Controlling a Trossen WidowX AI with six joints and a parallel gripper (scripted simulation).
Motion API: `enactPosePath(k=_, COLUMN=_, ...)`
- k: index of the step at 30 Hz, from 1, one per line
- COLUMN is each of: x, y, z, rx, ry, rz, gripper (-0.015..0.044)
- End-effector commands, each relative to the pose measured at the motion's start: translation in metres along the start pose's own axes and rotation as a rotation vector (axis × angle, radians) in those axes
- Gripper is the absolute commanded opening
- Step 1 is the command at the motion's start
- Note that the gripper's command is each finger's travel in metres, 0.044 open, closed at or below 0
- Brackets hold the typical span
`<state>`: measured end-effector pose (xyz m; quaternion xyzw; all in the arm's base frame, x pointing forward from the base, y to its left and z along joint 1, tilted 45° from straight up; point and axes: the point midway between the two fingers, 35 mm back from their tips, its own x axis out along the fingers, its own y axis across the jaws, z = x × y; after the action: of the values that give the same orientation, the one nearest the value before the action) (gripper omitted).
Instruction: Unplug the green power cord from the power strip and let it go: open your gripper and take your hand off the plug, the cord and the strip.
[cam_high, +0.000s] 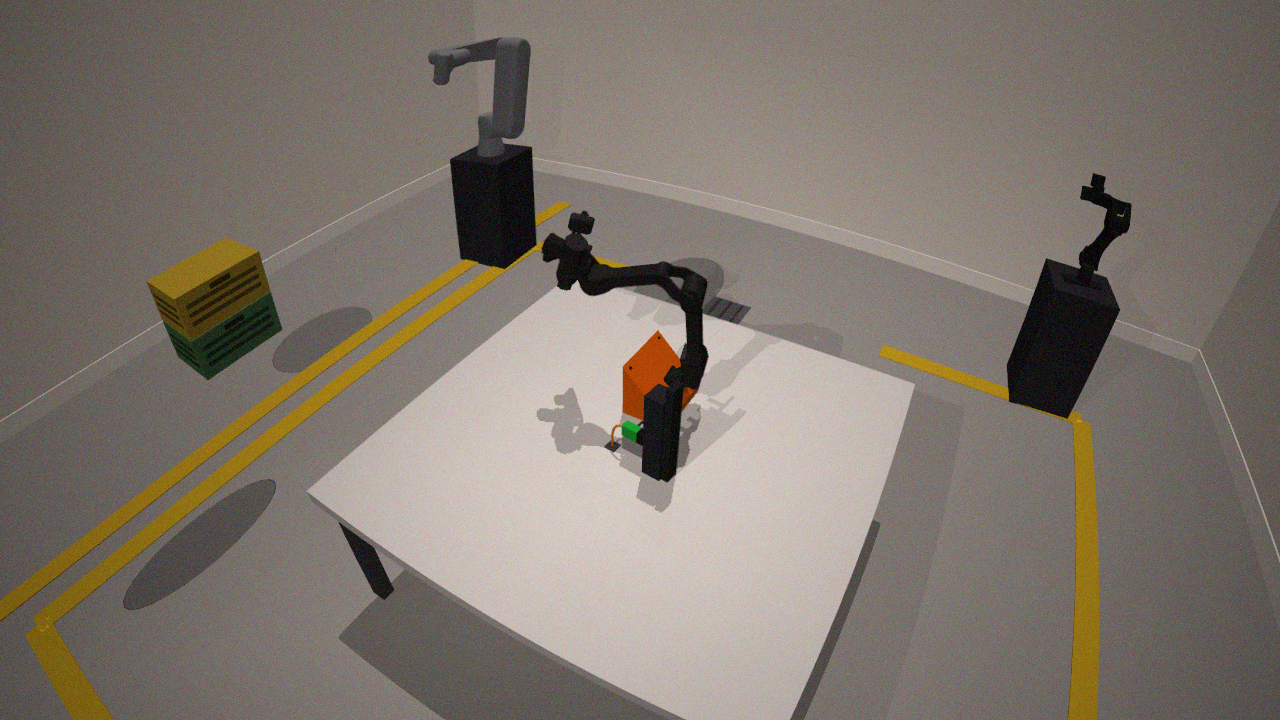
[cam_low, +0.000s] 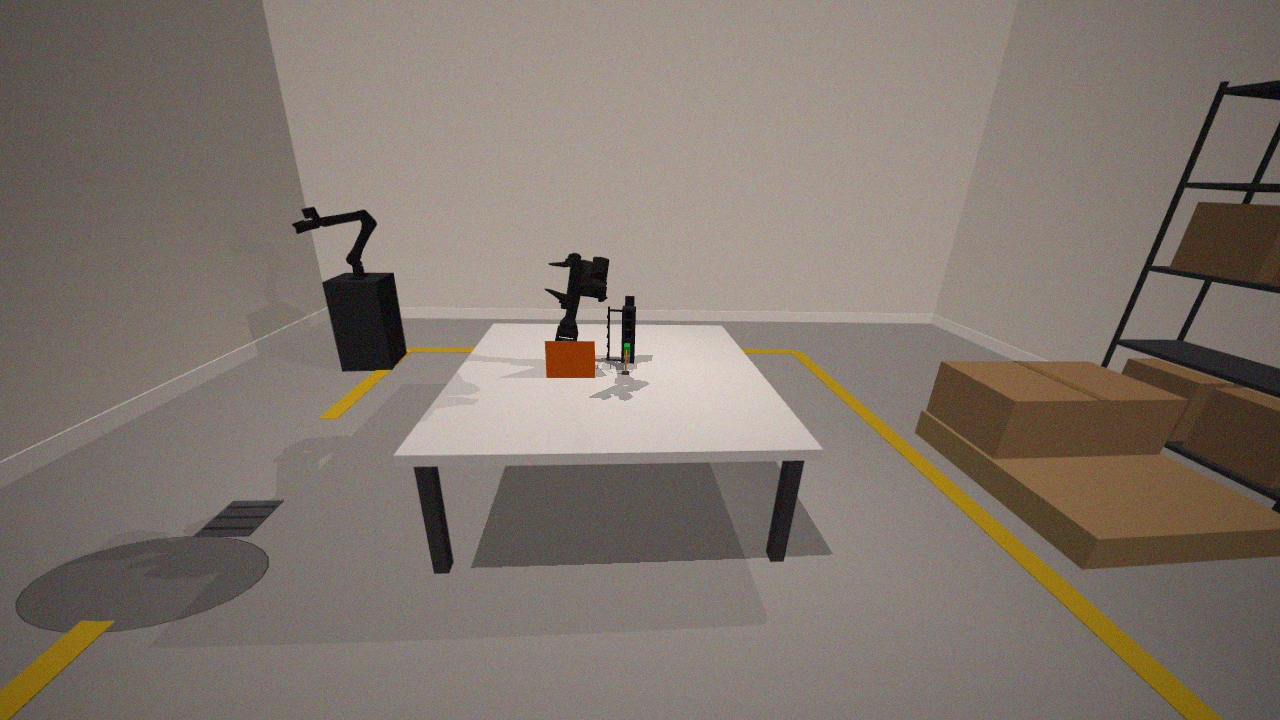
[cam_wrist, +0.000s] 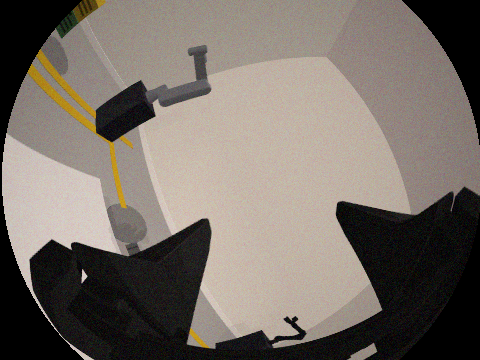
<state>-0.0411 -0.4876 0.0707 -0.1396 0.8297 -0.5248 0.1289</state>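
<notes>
Well below the raised, open pincer (cam_high: 562, 253), green plug (cam_high: 632, 432) in strip (cam_high: 662, 429).

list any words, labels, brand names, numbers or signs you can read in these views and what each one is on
None: no text can be read in any view.
Yellow crate and green crate: dark slots only, no lettering.
Power strip and green plug: no marking shows.
Orange box: plain faces.
Cardboard boxes: blank.
Yellow floor lines: plain stripes, not signs.
Gripper: open, no brand visible.
</notes>
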Motion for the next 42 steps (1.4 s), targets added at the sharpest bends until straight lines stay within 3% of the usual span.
enactPosePath(k=1, x=-0.001, y=0.0, z=0.002, rx=0.004, ry=-0.011, rz=0.0, gripper=0.0374)
enactPosePath(k=9, x=-0.073, y=0.026, z=0.061, rx=0.147, ry=-0.47, rz=0.164, gripper=0.0164)
enactPosePath(k=15, x=-0.148, y=0.07, z=0.075, rx=0.226, ry=-0.706, rz=0.504, gripper=0.016)
enactPosePath(k=21, x=-0.208, y=0.107, z=0.06, rx=0.251, ry=-0.744, rz=0.837, gripper=0.016)
enactPosePath(k=31, x=-0.299, y=0.159, z=-0.011, rx=0.235, ry=-0.485, rz=1.383, gripper=0.016)
enactPosePath(k=42, x=-0.379, y=0.176, z=-0.136, rx=0.179, ry=0.259, rz=1.733, gripper=0.016)
